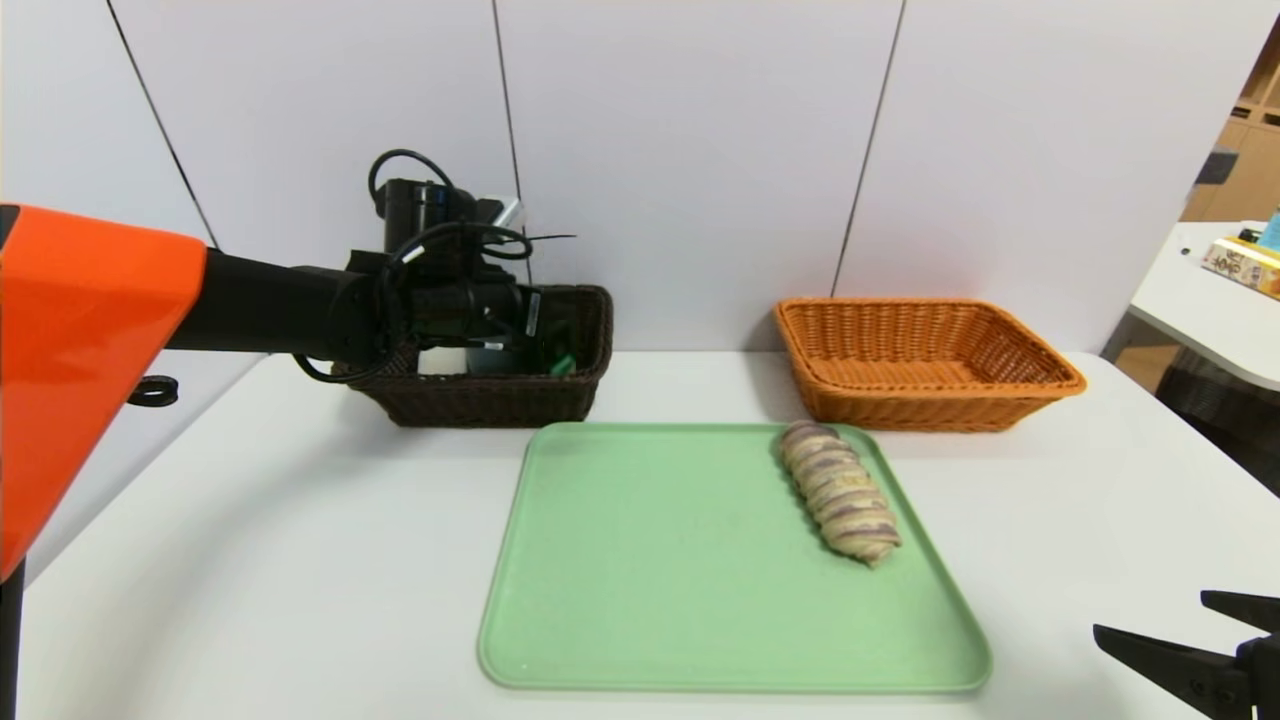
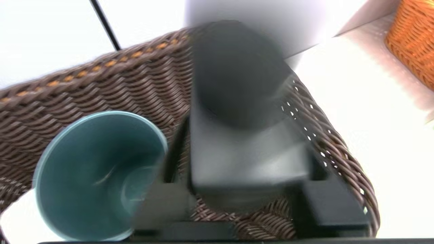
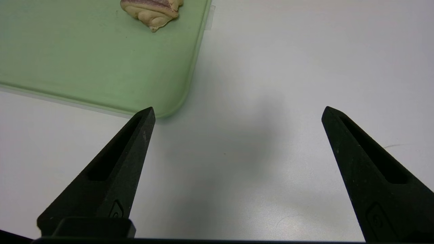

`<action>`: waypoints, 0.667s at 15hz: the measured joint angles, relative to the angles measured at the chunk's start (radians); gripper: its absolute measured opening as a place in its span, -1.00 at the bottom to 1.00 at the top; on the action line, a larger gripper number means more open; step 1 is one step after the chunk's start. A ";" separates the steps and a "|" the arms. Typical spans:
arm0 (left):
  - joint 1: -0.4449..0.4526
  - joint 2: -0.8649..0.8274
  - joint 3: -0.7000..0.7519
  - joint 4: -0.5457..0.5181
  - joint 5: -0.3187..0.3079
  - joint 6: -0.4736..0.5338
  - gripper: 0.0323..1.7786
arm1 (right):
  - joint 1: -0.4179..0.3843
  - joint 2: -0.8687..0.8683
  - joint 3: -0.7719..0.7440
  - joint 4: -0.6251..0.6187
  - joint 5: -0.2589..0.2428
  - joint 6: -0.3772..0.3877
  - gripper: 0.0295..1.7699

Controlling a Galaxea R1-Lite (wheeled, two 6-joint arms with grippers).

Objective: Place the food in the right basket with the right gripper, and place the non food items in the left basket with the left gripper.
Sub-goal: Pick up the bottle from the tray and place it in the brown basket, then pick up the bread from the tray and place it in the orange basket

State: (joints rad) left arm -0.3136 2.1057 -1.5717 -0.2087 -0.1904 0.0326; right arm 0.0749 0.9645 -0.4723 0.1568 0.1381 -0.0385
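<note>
My left gripper (image 1: 505, 335) reaches down inside the dark brown left basket (image 1: 480, 400). In the left wrist view its fingers stand slightly parted on either side of the blurred black pump bottle (image 2: 244, 101), so the left gripper (image 2: 244, 159) is open. The blue-grey cup (image 2: 98, 173) lies beside the bottle in the basket (image 2: 101, 81), and a corner of the white soap bar (image 2: 17, 220) shows by the cup. The tan ridged food roll (image 1: 840, 490) (image 3: 152, 10) lies on the green tray's right side. My right gripper (image 1: 1150, 615) (image 3: 239, 110) hovers open and empty over the table's near right corner.
The orange right basket (image 1: 900, 405) (image 2: 413, 44) stands behind the green tray (image 1: 650, 560) (image 3: 84, 57), at the far right of the white table. A side table (image 1: 1200, 310) with books stands off to the right.
</note>
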 joint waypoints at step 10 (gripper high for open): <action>0.001 -0.027 -0.058 0.005 0.002 -0.003 0.65 | 0.000 0.006 -0.002 0.000 0.000 0.000 0.92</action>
State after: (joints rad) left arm -0.3126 2.0787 -1.6294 -0.2038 -0.1881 0.0291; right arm 0.0749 0.9702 -0.4747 0.1572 0.1385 -0.0383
